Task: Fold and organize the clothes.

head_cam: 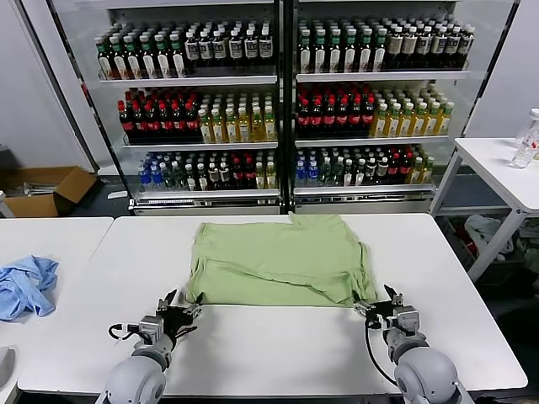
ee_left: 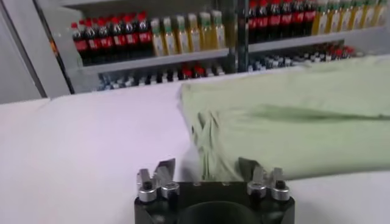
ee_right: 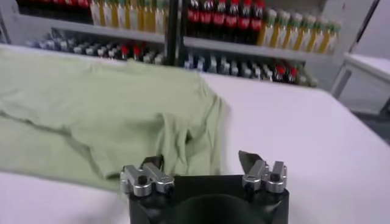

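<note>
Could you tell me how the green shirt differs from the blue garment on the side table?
The green shirt is larger and lies flat, partly folded, on the main table; the blue garment is smaller and crumpled on the side table. The shirt lies just ahead of the open left gripper and right gripper; the blue garment lies beyond the left gripper. Neither is held.

shirt lies mid-table; left gripper at its near left corner, right gripper at near right corner
</note>
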Motion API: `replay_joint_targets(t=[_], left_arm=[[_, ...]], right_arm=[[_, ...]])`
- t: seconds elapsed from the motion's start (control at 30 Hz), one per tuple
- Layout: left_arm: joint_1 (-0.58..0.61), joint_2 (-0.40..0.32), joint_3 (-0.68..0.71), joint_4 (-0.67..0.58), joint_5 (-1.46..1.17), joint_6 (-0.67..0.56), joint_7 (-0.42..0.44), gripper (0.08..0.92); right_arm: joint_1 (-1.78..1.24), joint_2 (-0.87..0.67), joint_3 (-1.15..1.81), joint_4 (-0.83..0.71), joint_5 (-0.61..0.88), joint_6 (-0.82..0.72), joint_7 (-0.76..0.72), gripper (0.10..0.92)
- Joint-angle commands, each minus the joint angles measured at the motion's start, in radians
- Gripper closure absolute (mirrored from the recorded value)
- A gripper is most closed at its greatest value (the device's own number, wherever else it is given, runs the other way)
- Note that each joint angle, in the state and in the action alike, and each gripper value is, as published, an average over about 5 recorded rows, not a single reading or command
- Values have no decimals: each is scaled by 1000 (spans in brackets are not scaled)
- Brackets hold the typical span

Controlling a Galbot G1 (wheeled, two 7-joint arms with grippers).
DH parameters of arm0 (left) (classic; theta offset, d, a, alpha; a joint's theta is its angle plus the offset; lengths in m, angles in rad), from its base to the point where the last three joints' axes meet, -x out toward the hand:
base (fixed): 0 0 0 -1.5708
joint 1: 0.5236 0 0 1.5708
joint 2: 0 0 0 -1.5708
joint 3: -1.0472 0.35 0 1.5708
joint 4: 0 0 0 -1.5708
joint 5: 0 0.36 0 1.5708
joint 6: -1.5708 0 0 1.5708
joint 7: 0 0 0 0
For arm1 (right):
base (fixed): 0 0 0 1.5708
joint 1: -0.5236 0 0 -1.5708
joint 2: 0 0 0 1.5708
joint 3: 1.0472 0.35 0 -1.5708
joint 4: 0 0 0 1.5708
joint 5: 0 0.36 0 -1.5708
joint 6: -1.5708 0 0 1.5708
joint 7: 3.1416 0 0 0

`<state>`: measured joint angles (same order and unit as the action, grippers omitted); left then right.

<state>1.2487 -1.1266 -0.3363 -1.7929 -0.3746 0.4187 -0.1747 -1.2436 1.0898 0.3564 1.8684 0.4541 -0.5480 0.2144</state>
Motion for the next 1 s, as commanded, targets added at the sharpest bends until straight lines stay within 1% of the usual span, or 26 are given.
replay_joint_targets(t=[0.03,0.17,0.27,0.43,0.53,0.6,0.7,0.8,0.87,0.9,1.0], left_arm=[[-5,-1,4,39,-69,56,18,468],[22,-2,-11,4,-158,59,34,590],[72,-10,-34,-63,-218,51,38,676],[238,-20,-81,-244,-210,42,32,815],[350,-29,-115,-353,-169,41,28,883],[421,-35,-139,-412,-140,43,24,906],[527,-41,-166,-483,-93,47,17,912],[591,-40,-189,-540,-55,55,7,912],[593,-32,-212,-572,-46,59,-1,907],[582,-24,-224,-584,-46,60,-4,903],[491,15,-250,-585,-65,60,-12,856]], right_arm=[[-1,9,-12,-43,49,-30,3,482],[-22,-7,-6,-15,67,-25,-10,595],[-68,-28,10,41,72,-19,-15,681],[-220,-79,87,186,71,-7,-17,828],[-351,-94,157,274,62,2,-17,887],[-440,-93,205,334,45,10,-22,897],[-565,-82,263,410,-7,11,-33,898],[-621,-76,296,470,-52,9,-42,880],[-608,-80,311,506,-58,16,-46,846],[-585,-84,315,520,-47,21,-42,816],[-458,-109,314,517,16,30,-18,738]])
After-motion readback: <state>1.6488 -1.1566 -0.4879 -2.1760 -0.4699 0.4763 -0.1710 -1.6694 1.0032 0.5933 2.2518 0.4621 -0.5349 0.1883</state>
